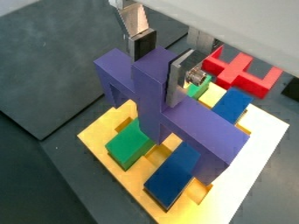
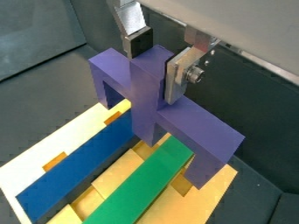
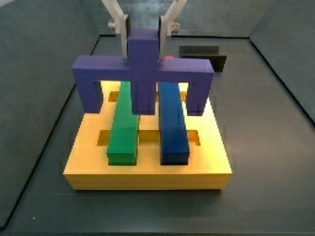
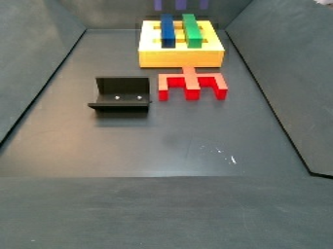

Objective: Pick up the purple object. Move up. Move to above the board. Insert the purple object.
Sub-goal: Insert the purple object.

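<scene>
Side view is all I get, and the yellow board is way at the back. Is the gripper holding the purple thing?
Observer: Yes. In both wrist views the gripper is shut on the central stub of the purple object.
Operator: Where do its legs go?
Observer: In a side view they straddle the green bar and the blue bar, one leg outside each, over the board.
Operator: Is it all the way in?
Observer: No, the legs' feet are still in the air above the board.
</scene>
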{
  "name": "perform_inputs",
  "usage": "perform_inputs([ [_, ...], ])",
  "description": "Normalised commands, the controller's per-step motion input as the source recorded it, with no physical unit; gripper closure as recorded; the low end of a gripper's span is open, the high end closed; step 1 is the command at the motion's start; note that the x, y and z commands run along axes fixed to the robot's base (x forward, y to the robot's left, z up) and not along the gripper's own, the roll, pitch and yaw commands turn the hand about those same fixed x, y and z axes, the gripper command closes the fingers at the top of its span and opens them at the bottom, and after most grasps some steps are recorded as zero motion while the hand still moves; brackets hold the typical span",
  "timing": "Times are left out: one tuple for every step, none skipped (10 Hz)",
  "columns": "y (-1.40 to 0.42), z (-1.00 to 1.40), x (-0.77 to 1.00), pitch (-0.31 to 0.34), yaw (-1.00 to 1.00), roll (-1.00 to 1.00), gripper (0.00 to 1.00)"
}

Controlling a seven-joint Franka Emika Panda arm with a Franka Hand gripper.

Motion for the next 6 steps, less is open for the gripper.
perform_inputs([
  [-0.12, -0.20, 0.12, -0.049, 0.05, 0.00, 1.00],
  [-0.11, -0.16, 0.12, -0.033, 0.05, 0.00, 1.00],
  [-0.01, 0.00, 0.00, 0.000, 0.02, 0.00, 1.00],
  [-0.03, 0.00, 0.00, 0.000, 0.00, 0.00, 1.00],
  [-0.09, -0.04, 0.00, -0.034, 0.00, 0.00, 1.00],
  [-0.10, -0.05, 0.09, -0.119, 0.00, 0.12, 1.00],
])
